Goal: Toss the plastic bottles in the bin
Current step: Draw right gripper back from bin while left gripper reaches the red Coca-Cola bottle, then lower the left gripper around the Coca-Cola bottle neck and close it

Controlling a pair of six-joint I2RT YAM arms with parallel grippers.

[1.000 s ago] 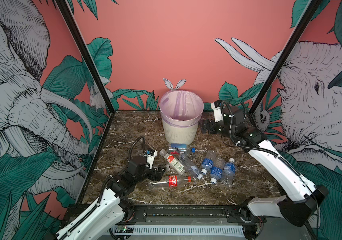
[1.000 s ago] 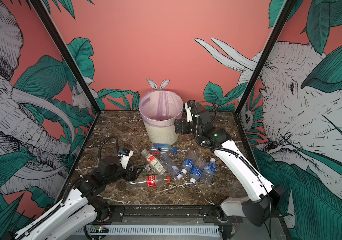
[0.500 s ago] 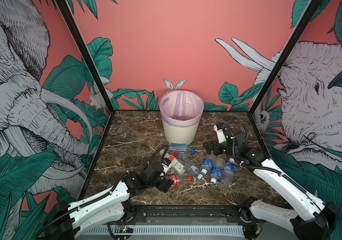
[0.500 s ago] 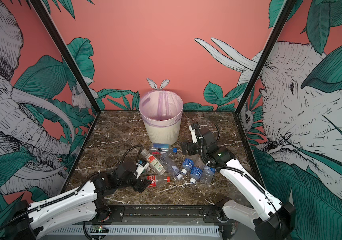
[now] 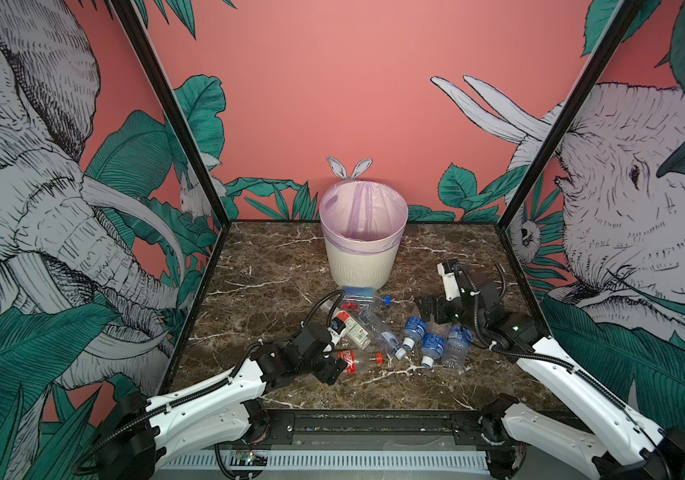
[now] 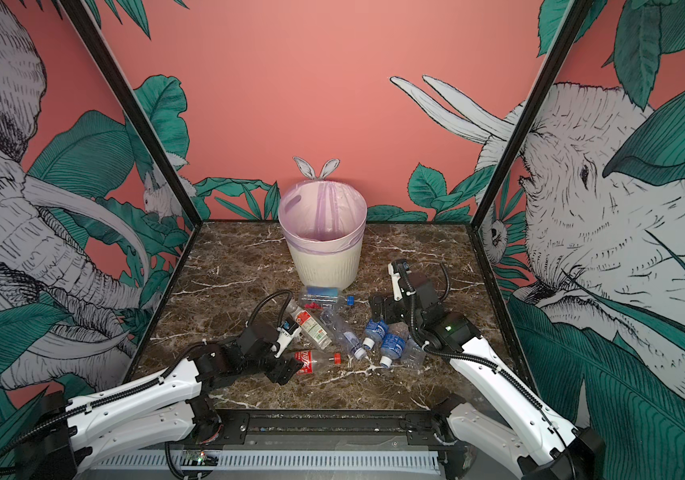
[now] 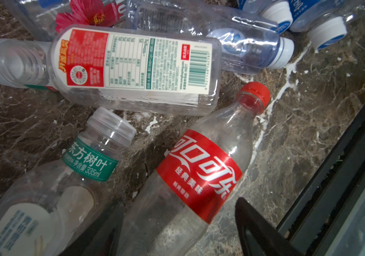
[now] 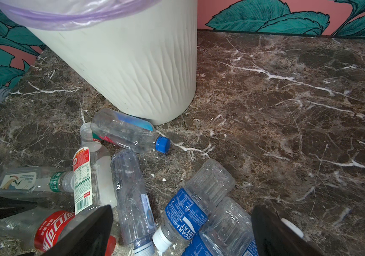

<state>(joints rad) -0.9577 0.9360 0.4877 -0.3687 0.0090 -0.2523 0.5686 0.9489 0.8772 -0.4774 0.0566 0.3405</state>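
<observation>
Red-labelled bottle (image 7: 201,175) between parted fingers of left gripper (image 7: 178,202) (right gripper (image 8: 182,208) wide, empty)

The red-capped bottle (image 7: 199,175) carries a red label with white "可口可乐" and, smaller, "经典美味". Just beside it, the green-banded bottle (image 7: 89,163) reads "东方树叶" and "335ml". The blue-labelled bottle (image 8: 186,215) shows "OCARI SWEAT" in white. The white-and-red labelled bottle (image 7: 132,64) bears a barcode and a table too small to read.
</observation>
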